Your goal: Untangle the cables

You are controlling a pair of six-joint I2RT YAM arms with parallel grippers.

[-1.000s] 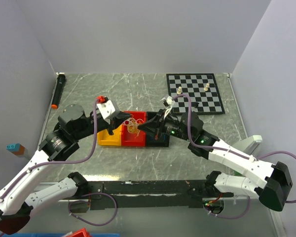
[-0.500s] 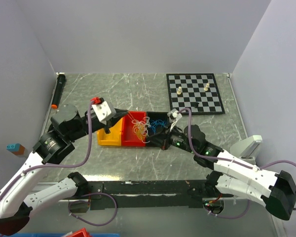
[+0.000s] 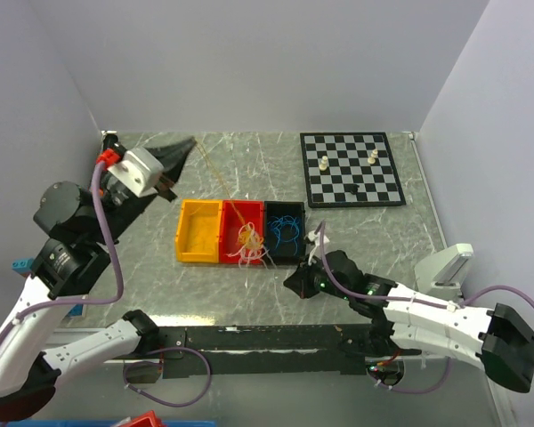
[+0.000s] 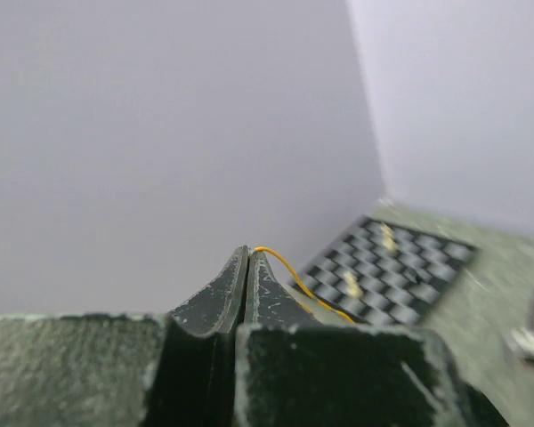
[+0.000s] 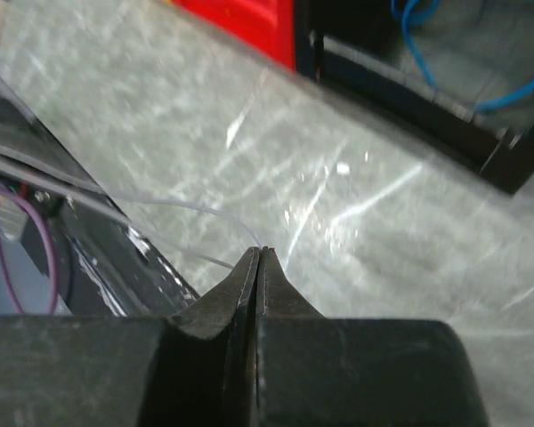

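The left hand (image 3: pixel 190 142), raised at the far left, is clenched on a yellow-orange cable (image 3: pixel 215 178) stretched from the cables (image 3: pixel 249 242) in the red bin (image 3: pixel 229 222). The right hand (image 3: pixel 291 283), low over the near tabletop (image 3: pixel 249 165), is clenched.

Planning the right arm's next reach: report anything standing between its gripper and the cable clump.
Only the near wall of the red bin: the right gripper is outside it, the cables heaped inside.

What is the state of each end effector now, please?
Left end effector: closed, holding a yellow wire.
Right end effector: closed, apparently holding a thin white wire.
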